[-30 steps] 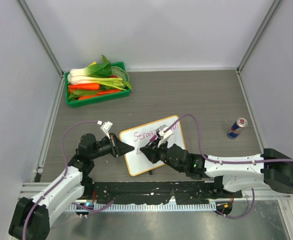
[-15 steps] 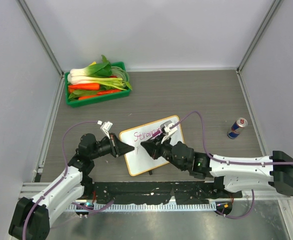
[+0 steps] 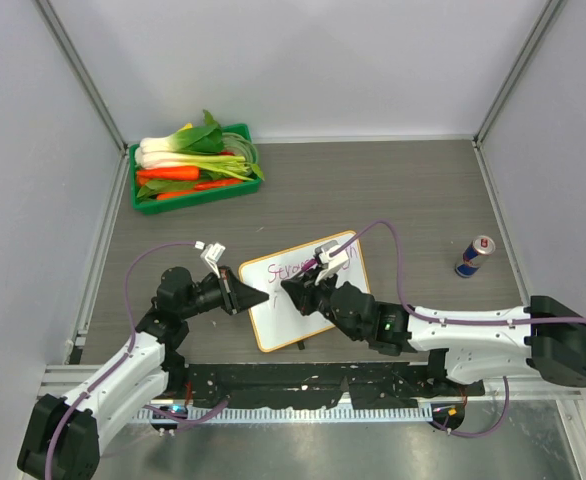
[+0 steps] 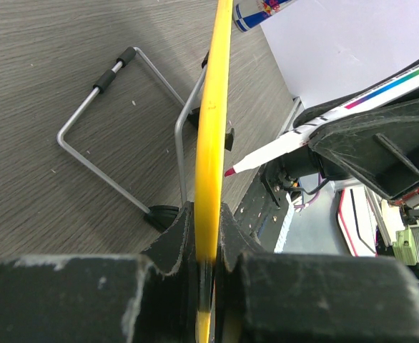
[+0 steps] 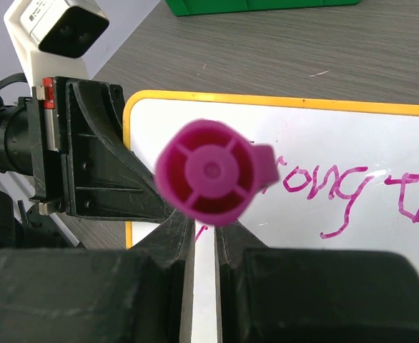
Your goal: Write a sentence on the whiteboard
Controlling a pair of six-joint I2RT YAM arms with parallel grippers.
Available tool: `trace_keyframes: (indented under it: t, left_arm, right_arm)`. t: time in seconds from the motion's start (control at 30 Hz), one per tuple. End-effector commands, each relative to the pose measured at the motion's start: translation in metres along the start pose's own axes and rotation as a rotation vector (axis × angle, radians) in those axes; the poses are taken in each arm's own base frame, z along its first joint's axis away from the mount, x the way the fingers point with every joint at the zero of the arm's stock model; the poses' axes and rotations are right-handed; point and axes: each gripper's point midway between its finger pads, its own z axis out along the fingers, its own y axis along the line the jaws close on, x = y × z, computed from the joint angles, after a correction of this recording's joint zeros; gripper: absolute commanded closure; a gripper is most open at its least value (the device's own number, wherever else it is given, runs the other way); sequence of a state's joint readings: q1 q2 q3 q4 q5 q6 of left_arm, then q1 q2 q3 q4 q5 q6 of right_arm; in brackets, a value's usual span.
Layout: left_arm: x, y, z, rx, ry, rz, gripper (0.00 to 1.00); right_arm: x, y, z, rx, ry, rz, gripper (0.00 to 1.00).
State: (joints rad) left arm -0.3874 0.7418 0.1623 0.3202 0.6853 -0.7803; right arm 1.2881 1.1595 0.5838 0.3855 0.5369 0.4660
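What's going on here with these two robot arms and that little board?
The left gripper is clamped on the edge of a small white board with a yellow frame, steadying it. The right gripper holds a white-barrelled magenta marker, tip close to the board's face. A pink handwritten line beginning "Strong" is on it, so writing is under way.

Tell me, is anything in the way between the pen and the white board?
No, nothing visible is in the way. The right gripper holds the marker with its tip right at the whiteboard's white face. The left gripper pinches the board's side edge, away from the tip.
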Motion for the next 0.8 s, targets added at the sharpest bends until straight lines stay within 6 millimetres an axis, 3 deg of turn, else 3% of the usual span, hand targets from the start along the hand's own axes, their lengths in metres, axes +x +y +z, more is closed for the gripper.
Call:
trace_keyframes:
  t: [0.0, 0.2, 0.53, 0.77]
  left_arm:
    - [0.014, 0.034, -0.003, -0.129, 0.023, 0.021, 1.0]
    - [0.015, 0.035, -0.003, -0.133, 0.025, 0.017, 1.0]
    - [0.013, 0.036, -0.003, -0.136, 0.021, 0.018, 1.0]
    - [0.014, 0.036, -0.002, -0.135, 0.026, 0.015, 1.0]
  right_arm:
    - [-0.013, 0.002, 0.005, 0.023, -0.046, 0.024, 0.99]
    - [0.0, -0.004, 0.009, 0.047, -0.018, 0.01, 0.99]
    - [-0.02, -0.003, -0.007, 0.016, -0.065, 0.051, 0.99]
    - [-0.009, -0.006, -0.007, 0.017, -0.041, 0.056, 0.99]
